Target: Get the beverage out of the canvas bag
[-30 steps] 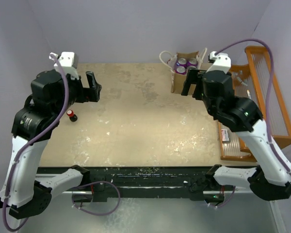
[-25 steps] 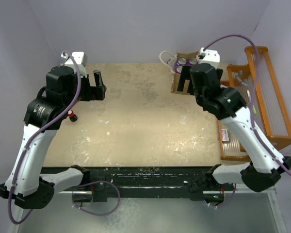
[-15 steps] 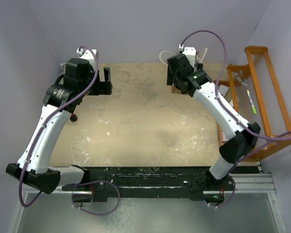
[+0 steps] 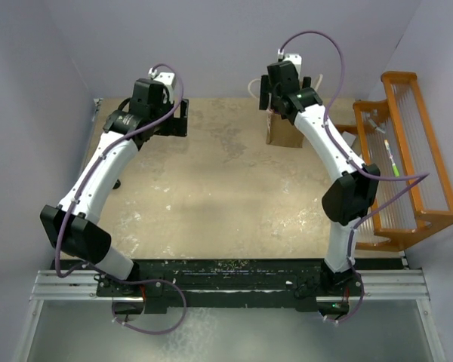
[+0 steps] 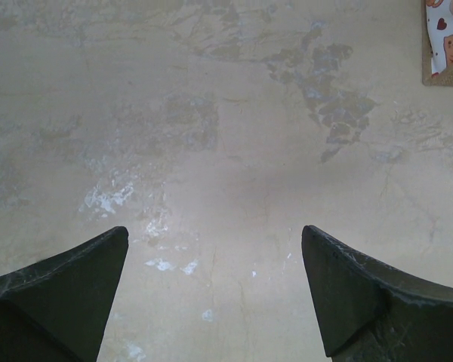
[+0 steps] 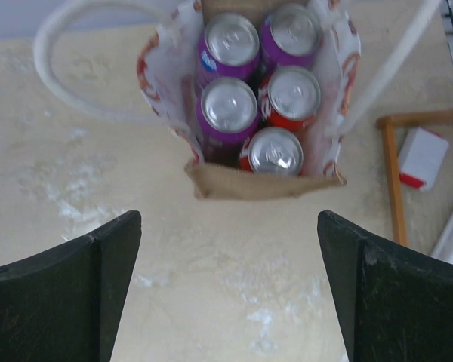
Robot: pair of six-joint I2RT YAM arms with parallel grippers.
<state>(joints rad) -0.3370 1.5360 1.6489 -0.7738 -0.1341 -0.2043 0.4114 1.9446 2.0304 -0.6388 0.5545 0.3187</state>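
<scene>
Looking from the near edge outward, you have open room on the worn beige tabletop (image 4: 211,196), which stretches between the two arms, while the orange wire rack (image 4: 417,151) lines the right side close to the right arm's elbow. Your left gripper (image 5: 214,232) hangs above bare tabletop towards the far left, its fingers spread wide with nothing between them. Farther back, the tan-brown canvas bag (image 6: 264,182) stands upright near the table's far edge, close to the back wall. Its mouth is open, and a white rope handle (image 6: 53,83) loops out to each side. Inside its pale patterned lining, five silver-topped drink cans stand packed against one another: three purple cans (image 6: 228,105) and two red cans (image 6: 275,149). Your right gripper (image 6: 228,219) hovers above the bag, just to its near side, with its fingers spread fully apart, empty and touching neither bag nor cans.
</scene>
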